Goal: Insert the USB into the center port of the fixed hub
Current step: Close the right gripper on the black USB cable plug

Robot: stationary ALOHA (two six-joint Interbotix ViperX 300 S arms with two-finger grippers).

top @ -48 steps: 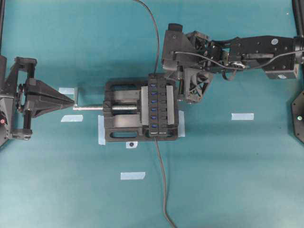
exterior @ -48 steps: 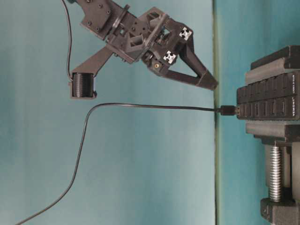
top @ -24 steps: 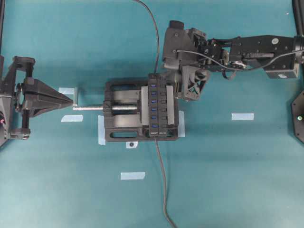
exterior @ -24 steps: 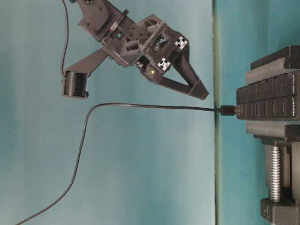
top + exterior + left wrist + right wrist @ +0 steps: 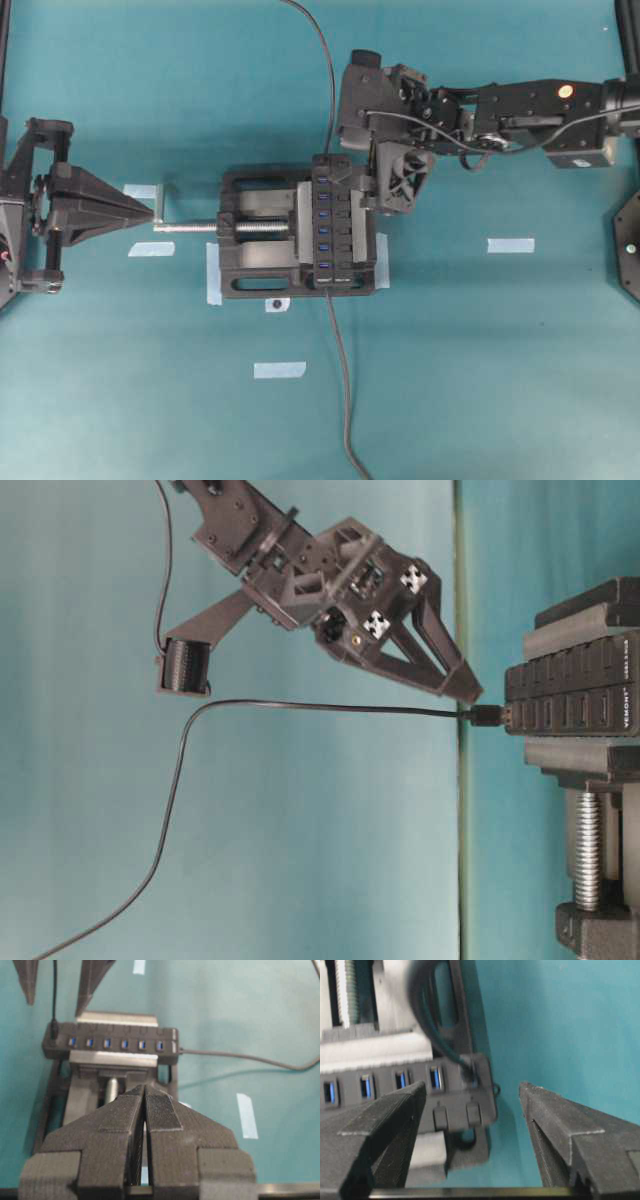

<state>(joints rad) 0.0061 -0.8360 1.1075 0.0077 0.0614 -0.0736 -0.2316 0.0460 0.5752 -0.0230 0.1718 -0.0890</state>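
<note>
The fixed hub [image 5: 336, 220] is a black strip clamped in a vise, with its row of blue ports facing up. The USB [image 5: 487, 715] sits plugged into the hub's far end port [image 5: 52, 1030], and its thin cable [image 5: 325, 80] trails away. The center port [image 5: 323, 213] is empty. My right gripper [image 5: 463, 684] hangs open just above that plugged end with nothing between its fingers; one finger [image 5: 385, 1120] is over the ports, the other [image 5: 555, 1125] past the hub's end. My left gripper [image 5: 150, 212] is shut and empty at the far left.
The black screw vise [image 5: 255, 235] holds the hub, and its threaded rod [image 5: 190, 227] points at my left gripper. A thicker grey cable [image 5: 340, 380] leaves the hub's near end. Several strips of pale tape [image 5: 510, 245] lie on the teal table.
My right gripper has gone from shut to wide open and has moved closer to the hub's far end and the plug. The left arm and the USB have not moved.
</note>
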